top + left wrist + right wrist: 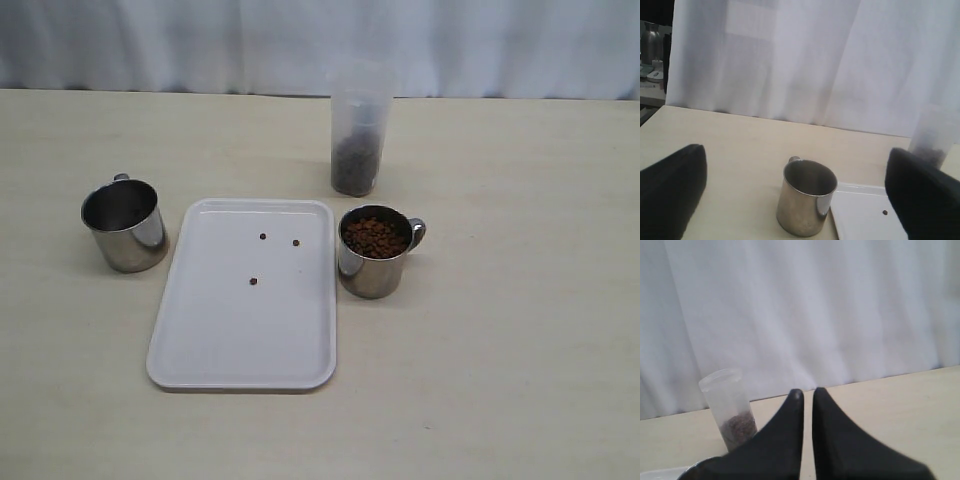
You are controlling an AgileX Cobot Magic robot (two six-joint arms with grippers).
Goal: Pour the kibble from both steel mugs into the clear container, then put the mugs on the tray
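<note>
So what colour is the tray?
The tray is plain white; the exterior view shows it best.

A pale cream table with faint wood grain fills most of the exterior view. A white, softly pleated curtain runs along the top edge. At centre lies a plain white tray, dotted with three dark-brown pellets. To its left, the left mug is mirror-bright silver with a grey inside. To its right, the right mug is the same silver, topped with reddish-brown kibble. At upper centre, the clear container is frosted white, dark brown at its base. In the wrist views, the left gripper and right gripper are matte black.
</note>
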